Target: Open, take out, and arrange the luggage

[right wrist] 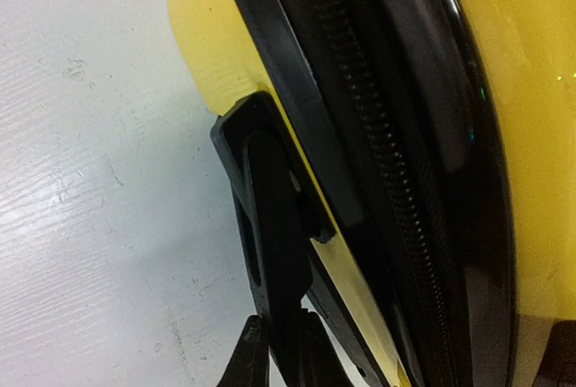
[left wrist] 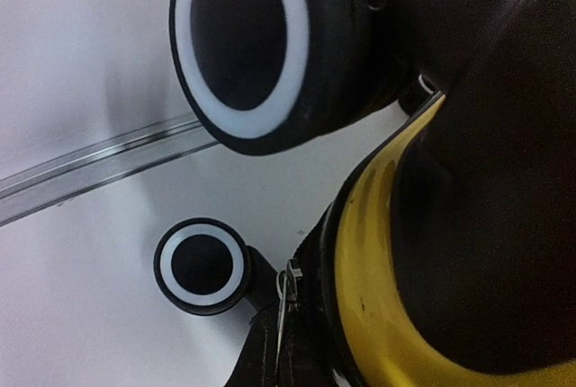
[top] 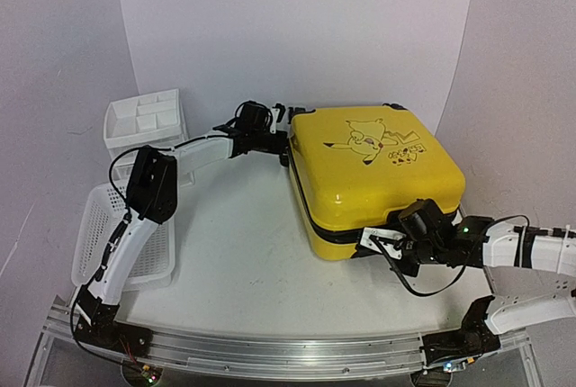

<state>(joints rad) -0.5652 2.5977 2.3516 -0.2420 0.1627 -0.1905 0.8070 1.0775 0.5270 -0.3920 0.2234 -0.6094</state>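
The yellow luggage [top: 360,180] lies flat on the table, closed, Pikachu print facing up. My left gripper [top: 279,139] is at its far left corner by the wheels. In the left wrist view the gripper [left wrist: 274,342] is shut on the metal zipper pull [left wrist: 288,290], beside the yellow shell [left wrist: 369,297], a small-looking wheel [left wrist: 200,265] and a big close wheel [left wrist: 241,40]. My right gripper [top: 382,243] is at the near side. In the right wrist view it [right wrist: 281,337] is shut on the black side handle [right wrist: 270,216], next to the zipper band [right wrist: 378,135].
A white mesh basket [top: 90,243] lies at the left under my left arm. A white plastic drawer unit [top: 144,121] stands behind it. A metal rail [top: 270,351] runs along the near edge. White backdrop walls close in the back and sides.
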